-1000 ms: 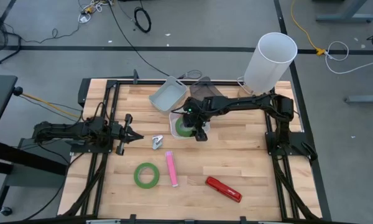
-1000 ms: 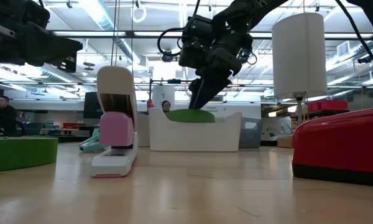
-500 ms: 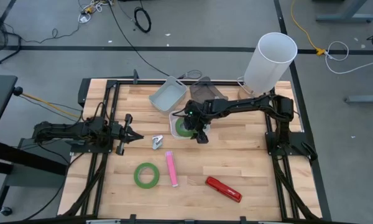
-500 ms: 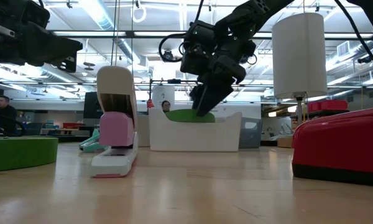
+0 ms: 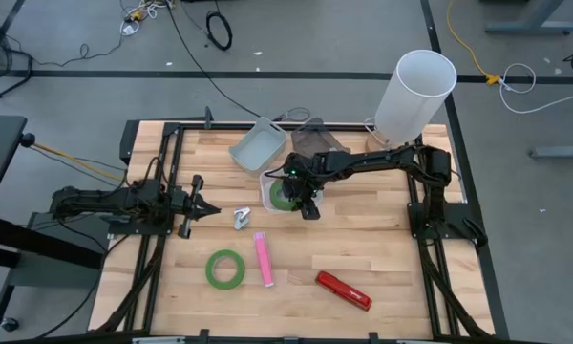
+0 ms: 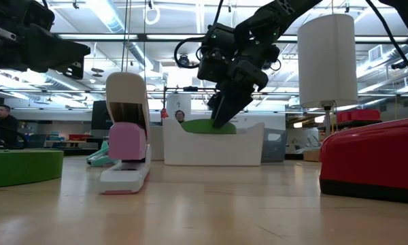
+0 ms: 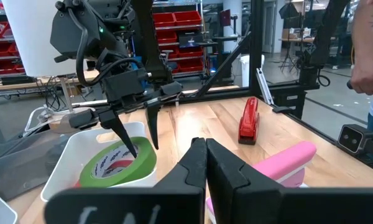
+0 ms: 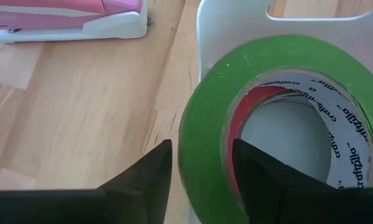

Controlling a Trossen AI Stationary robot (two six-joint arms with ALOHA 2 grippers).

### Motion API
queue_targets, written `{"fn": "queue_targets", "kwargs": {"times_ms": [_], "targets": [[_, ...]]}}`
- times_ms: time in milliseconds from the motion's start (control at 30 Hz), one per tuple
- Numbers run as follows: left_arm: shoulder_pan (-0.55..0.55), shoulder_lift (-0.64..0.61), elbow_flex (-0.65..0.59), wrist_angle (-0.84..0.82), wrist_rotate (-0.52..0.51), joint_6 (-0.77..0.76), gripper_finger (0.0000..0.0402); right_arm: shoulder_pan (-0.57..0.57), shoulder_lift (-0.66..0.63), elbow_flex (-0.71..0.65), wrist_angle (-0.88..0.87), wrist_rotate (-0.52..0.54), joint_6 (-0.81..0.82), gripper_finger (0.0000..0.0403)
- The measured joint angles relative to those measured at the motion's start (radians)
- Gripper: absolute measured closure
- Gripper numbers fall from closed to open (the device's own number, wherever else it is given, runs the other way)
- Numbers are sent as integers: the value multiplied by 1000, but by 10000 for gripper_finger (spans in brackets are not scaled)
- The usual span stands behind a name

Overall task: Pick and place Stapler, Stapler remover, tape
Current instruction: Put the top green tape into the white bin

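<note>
A green tape roll (image 8: 202,124) lies tilted in a white bin (image 5: 266,179) on top of a red roll (image 8: 256,101). My right gripper (image 5: 304,204) is open over it, pointing down, with one finger (image 7: 127,140) in the roll's hole and the other (image 7: 153,127) outside its wall. A second green roll (image 5: 225,268), a pink stapler (image 5: 264,258), a red stapler (image 5: 343,290) and a small metal staple remover (image 5: 242,218) lie on the table. My left gripper (image 5: 199,205) is shut and empty at the table's left. My right gripper comes from above with its fingers on either side of the green roll's wall (image 8: 199,155), one inside the hole and one outside. I cannot tell whether they touch it. The roll rests on the red roll and the bin.
A second pale bin (image 5: 258,143) and a dark see-through bin stand at the far edge. A tall white cylinder (image 5: 415,91) stands at the far right corner. Bare wood lies between the bin and the red stapler.
My right gripper has sunk a little toward the green roll in the bin. The roll has stayed where it was.
</note>
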Motion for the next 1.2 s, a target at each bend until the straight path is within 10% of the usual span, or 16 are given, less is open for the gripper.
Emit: {"fn": "queue_targets", "kwargs": {"times_ms": [1200], "targets": [[0,0,0,0,0,0,394,0,-43,-2,49,79,-53,308]]}}
